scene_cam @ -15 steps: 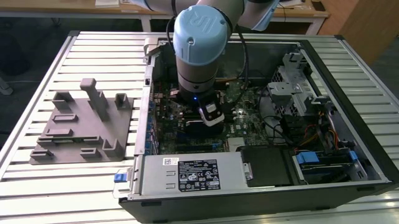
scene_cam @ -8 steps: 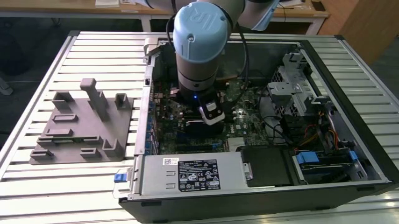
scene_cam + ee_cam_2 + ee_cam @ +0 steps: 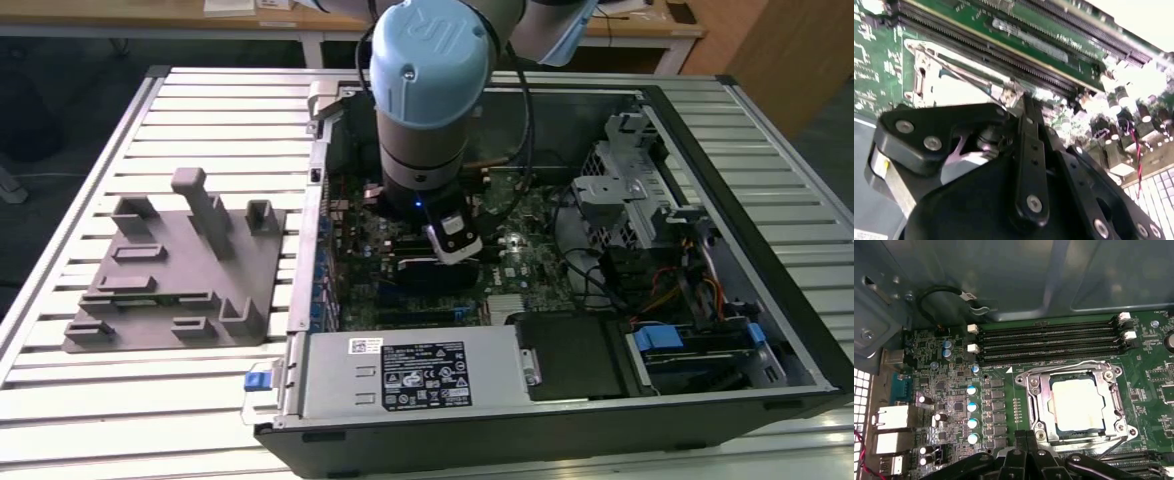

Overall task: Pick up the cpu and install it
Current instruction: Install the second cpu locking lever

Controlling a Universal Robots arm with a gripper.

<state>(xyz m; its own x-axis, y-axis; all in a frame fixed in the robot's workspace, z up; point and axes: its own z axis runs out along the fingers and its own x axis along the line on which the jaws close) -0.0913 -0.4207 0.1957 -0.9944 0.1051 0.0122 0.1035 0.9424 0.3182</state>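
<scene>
Gripper (image 3: 1026,460), fingers apparently closed and holding nothing, hovers at six o'clock of the socket (image 3: 1036,405), where the cpu (image 3: 1076,405) sits framed, seemingly already seated for installation.

No print can be read on the power supply (image 3: 407,372): its labels show only tiny, blurred lines.

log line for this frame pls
arm: inside open PC case | claw: at socket frame edge | cpu: seated in socket | grey fixture: on table, untouched
</scene>
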